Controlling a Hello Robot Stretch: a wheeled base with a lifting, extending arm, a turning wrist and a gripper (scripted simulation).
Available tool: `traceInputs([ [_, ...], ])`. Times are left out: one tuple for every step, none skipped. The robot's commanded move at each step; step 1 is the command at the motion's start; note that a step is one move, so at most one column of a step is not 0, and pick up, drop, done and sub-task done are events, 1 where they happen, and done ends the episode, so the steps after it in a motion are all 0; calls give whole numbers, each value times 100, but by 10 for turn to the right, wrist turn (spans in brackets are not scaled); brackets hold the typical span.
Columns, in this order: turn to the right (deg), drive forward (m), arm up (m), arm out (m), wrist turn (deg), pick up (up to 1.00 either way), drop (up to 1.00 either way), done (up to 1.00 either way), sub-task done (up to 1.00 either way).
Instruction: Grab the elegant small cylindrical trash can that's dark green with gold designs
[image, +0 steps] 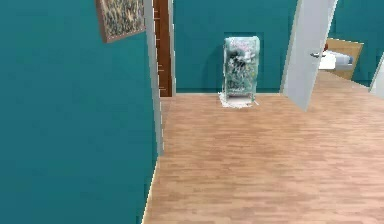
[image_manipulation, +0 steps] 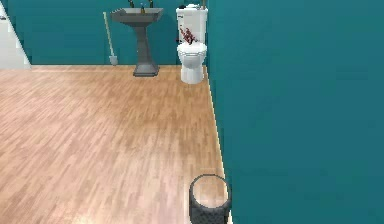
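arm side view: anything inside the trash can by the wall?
The trash can stands open-topped by the teal wall. Inside reads only as light pinkish tan; no contents made out, and its near side covers the bottom.

Walls teal. Plank floor light wood grain. Far toilet white; sink left of it grey. Near trash can dark, pale flecks. Wall picture mottled grey-green, brown frame.
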Motion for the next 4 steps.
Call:
traceInputs([
  [0, 0, 10, 0, 0, 0, 0, 0, 0],
  [0, 0, 0, 40, 0, 0, 0, 0, 0],
  [0, 0, 0, 0, 450, 0, 0, 0, 0],
  [0, 0, 0, 0, 450, 0, 0, 0, 0],
])
